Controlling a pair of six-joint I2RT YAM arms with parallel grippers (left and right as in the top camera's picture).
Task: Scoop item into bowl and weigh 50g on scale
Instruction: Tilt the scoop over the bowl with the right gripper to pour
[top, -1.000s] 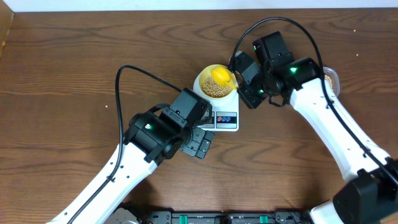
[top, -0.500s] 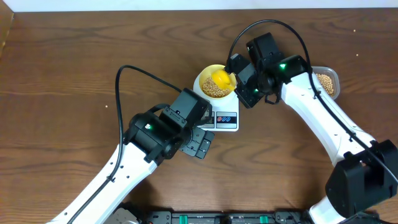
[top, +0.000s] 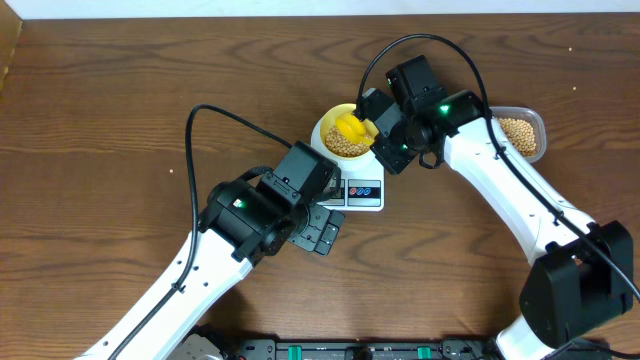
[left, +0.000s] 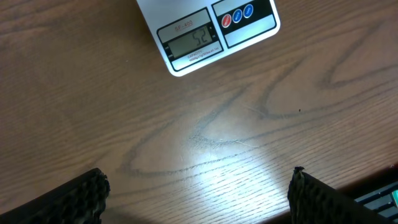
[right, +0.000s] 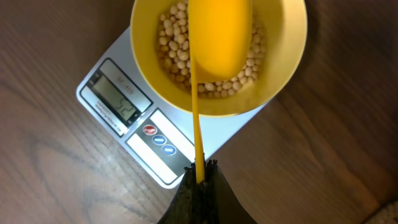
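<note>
The right gripper (right: 199, 180), jaws clamped on the handle of the yellow scoop (right: 221, 31), is swinging farther left, carrying it over the soybeans (right: 177, 43) in the bowl (right: 283, 81) just ahead of them, sitting on the scale (right: 109, 93); it is likely topping up. The left gripper (left: 199, 193) is waiting, jaws apart.

The left arm (top: 190, 270) reaches in from the near left of the scale (top: 363, 191). The left pincer (top: 322, 233) hangs just in front of it, jaws spread wide. The right arm (top: 510, 190) bends in from the scale's right, and the right pincer (right: 200, 177) is clamped tight on the scoop (right: 217, 37) handle.
</note>
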